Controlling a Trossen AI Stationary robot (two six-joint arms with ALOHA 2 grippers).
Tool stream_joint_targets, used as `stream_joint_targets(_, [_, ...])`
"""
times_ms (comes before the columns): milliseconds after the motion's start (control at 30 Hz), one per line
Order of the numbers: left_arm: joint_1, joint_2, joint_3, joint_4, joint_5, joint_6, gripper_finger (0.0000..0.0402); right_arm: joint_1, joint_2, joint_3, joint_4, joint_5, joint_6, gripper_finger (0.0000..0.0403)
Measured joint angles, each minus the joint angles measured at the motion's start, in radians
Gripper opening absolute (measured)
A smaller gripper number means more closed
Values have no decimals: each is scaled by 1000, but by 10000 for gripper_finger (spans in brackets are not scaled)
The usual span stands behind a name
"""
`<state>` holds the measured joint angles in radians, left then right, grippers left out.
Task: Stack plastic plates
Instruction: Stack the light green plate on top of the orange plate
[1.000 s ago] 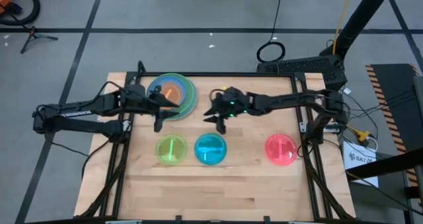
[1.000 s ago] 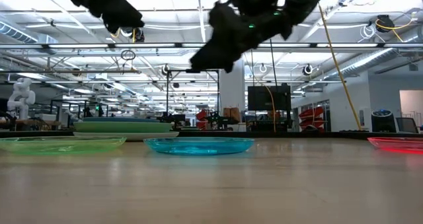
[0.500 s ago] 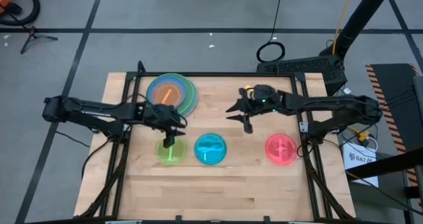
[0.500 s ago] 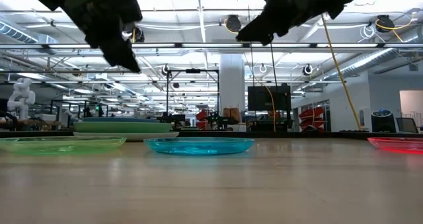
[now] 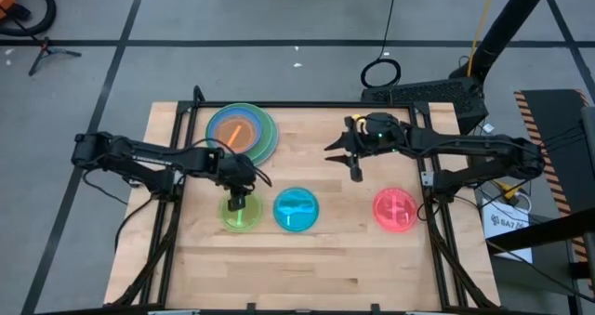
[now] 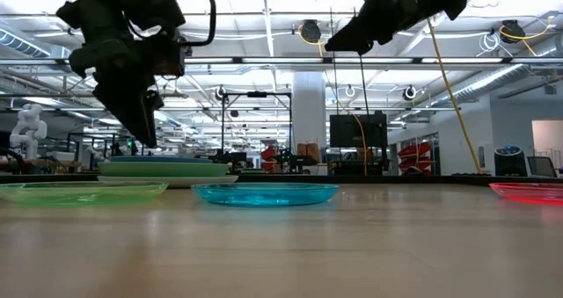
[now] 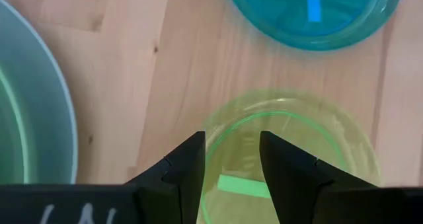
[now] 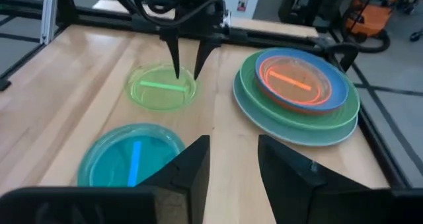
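Overhead, the left gripper (image 5: 237, 202) is hanging over the lime plate's (image 5: 241, 212) far rim, fingers parted; the right gripper (image 5: 354, 169) is waiting above bare table (image 5: 316, 259), between the stack (image 5: 244, 132) and the pink plate (image 5: 396, 210).

At table level, the cyan plate (image 6: 264, 193) is lying flat, untouched.

Through the left wrist, the jaws are standing narrowly apart, above the lime rim, empty.

Through the right wrist, its own jaws are gaping, empty.

A shallow pinch is risking the thin plate skidding or tipping.
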<state>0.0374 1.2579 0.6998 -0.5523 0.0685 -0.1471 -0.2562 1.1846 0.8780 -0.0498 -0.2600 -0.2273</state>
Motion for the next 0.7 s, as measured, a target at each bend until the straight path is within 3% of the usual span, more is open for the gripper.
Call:
stream_joint_targets(133, [2,0,0,-49,0,23,157,0,7,0,-3,-2,-1,121])
stream_joint_targets(400, [2,15,2,-81,-30,51,228,0,6,0,10,-3,-1,121])
stream_joint_targets(700, [2,133,2,-87,-36,112,234,0,6,0,9,-3,-1,121])
